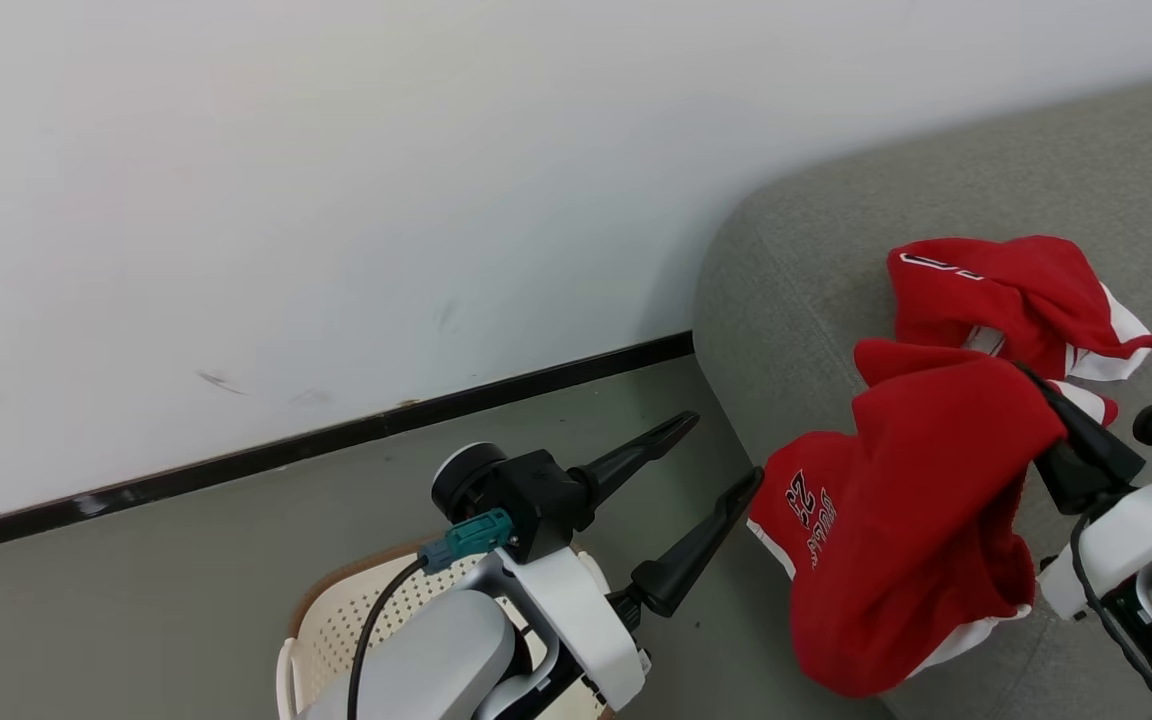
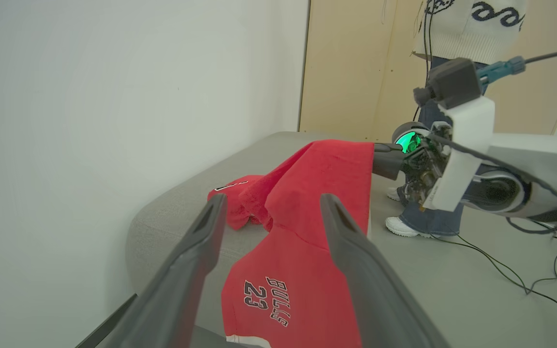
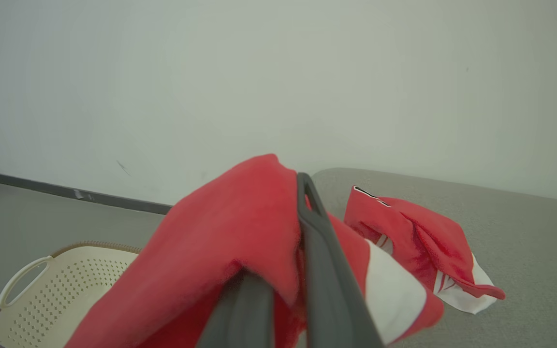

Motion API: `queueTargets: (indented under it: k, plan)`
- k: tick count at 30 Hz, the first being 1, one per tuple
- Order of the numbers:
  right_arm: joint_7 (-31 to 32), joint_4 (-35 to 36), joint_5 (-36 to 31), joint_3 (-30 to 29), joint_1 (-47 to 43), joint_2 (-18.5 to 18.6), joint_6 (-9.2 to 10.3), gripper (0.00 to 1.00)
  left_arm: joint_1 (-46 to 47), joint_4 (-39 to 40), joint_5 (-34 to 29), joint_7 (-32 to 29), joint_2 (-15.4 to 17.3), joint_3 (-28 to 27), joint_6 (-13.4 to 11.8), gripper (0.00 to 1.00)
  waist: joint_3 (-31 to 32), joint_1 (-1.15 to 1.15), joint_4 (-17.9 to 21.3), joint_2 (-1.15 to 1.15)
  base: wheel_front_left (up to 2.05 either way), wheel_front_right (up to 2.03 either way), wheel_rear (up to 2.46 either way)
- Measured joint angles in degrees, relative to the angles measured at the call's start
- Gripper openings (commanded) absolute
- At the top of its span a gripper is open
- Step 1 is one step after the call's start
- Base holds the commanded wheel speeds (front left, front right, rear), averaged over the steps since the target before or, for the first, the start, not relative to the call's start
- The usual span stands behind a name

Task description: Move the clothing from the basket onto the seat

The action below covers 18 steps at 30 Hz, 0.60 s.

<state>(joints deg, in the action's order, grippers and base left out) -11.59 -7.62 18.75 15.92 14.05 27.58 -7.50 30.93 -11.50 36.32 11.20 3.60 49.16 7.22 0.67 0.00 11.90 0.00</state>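
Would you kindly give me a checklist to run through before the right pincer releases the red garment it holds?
1. Grip of right pincer on held garment: ok, shut on it.
2. Placement of held garment over sofa: not ok, its lower part hangs past the edge.
3. The left pincer open and empty: ok.
4. The other garment resting on sofa: ok.
5. The basket emptied: cannot tell, much of it is hidden.
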Motion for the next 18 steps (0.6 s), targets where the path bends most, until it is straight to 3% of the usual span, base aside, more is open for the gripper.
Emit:
queueTargets:
  k: [12,18]
  plan:
    - [2.41,2.36,-0.66,-2.93,-3.81,-1.23,0.00,0.00,-0.18,-1.74,0.24,1.09,1.65,-0.67,0.00,1.00,-0.49,0.00,5.64,0.00,0.00,0.00,0.00]
    - [5.30,2.43,3.47,-4.11,0.57,-1.78,0.00,0.00,-0.53,-2.10,-1.03,1.49,3.90,-2.69,-0.74,1.00,-1.96,0.00,7.11,0.00,0.00,0.00,0.00]
